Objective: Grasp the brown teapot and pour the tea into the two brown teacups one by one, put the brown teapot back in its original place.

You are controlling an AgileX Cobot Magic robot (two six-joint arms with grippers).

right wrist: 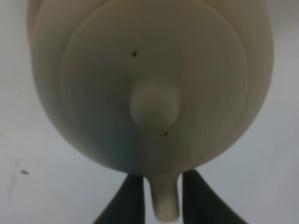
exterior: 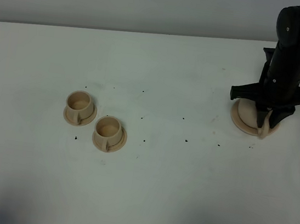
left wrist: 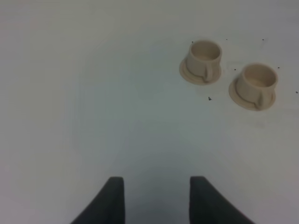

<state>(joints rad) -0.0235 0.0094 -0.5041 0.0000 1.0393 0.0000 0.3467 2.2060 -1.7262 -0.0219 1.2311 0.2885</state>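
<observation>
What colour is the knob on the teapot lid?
The knob is pale beige, like the rest of the teapot; the right wrist view shows it best.

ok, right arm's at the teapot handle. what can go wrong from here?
1. The right gripper flanks only the thin handle of the brown teapot. Firm contact isn't clear, so the pot could swing or slip on lifting.
2. The knobbed lid may drop off when the pot is tipped.
3. The two brown teacups stand close together, so a pour could spill into the wrong one.
</observation>
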